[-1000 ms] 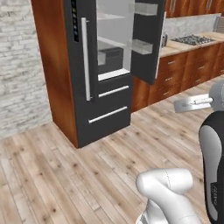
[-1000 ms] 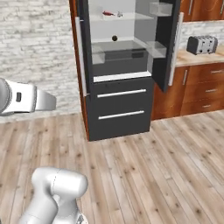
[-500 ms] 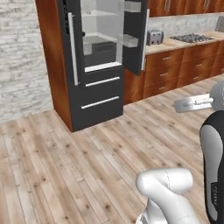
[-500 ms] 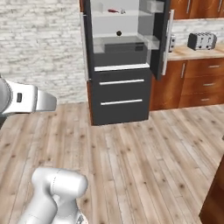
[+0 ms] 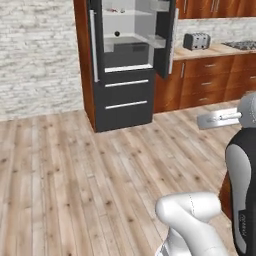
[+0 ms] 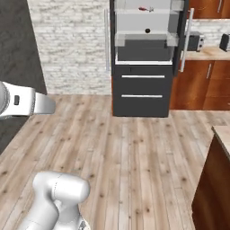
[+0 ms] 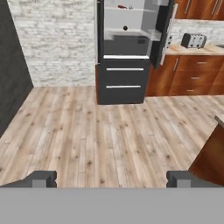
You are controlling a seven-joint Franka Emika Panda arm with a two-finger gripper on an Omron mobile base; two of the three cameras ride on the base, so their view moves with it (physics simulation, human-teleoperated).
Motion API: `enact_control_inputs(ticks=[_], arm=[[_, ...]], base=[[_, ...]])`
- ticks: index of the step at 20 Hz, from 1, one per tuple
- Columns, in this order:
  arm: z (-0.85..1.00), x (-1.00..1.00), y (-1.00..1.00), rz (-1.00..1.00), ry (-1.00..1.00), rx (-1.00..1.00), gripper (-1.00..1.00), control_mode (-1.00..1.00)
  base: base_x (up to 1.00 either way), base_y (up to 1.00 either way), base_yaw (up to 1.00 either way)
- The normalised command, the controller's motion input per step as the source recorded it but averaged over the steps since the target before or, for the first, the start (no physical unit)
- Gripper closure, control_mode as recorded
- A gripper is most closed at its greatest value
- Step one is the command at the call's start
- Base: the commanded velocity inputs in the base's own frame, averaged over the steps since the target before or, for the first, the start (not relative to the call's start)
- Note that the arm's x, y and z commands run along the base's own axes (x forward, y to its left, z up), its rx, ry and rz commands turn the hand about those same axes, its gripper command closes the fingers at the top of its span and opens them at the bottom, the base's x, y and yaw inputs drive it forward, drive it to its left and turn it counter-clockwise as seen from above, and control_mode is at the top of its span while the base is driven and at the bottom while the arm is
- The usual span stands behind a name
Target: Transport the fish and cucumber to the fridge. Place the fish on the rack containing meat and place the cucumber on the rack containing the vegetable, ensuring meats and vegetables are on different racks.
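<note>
Fridge: the fridge (image 5: 127, 65) stands across the wooden floor (image 5: 75, 170) from the robot, both upper doors swung open, the two lower drawers shut, its white interior facing the room.
Upper rack: the rack containing meat (image 6: 146, 11) is the top pale shelf; the meat (image 6: 144, 8), a slim red piece, lies near the middle of it.
Lower rack: the vegetable (image 6: 148, 31), a small dark ball, sits one shelf down, toward the back wall and well apart from the meat.
Jaws: the gripper (image 7: 111, 179) looks out level over the floor with its fingertips (image 7: 41, 178) spread as wide as they go and nothing between them.
Fish and cucumber: neither one is in the jaws or on the fridge shelves; I can't say from here where they lie.
Step in hand: judging by the empty jaws and the distance to the fridge, the carrying has not begun; the robot is still between places.
Next move: it likely needs to reach the fish or the cucumber, close on one, then drive up to the open fridge and set it on the matching shelf.
</note>
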Motion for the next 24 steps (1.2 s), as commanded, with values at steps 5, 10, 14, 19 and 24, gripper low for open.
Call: enact_control_inputs(ticks=[5, 10, 14, 19, 24], arm=[[0.00, 0.00, 0.00, 0.00, 0.00, 0.00, -1.00, 1.00], [0.00, 0.00, 0.00, 0.00, 0.00, 0.00, -1.00, 1.00], [0.00, 0.00, 0.00, 0.00, 0.00, 0.00, -1.00, 1.00], [0.00, 0.00, 0.00, 0.00, 0.00, 0.00, -1.00, 1.00], [0.00, 0.00, 0.00, 0.00, 0.00, 0.00, -1.00, 1.00]], base=[[-1.00, -0.32, 0.15], [-1.00, 0.12, 0.00], [-1.00, 0.16, 0.00], [-1.00, 0.07, 0.00], [-1.00, 0.01, 0.00]])
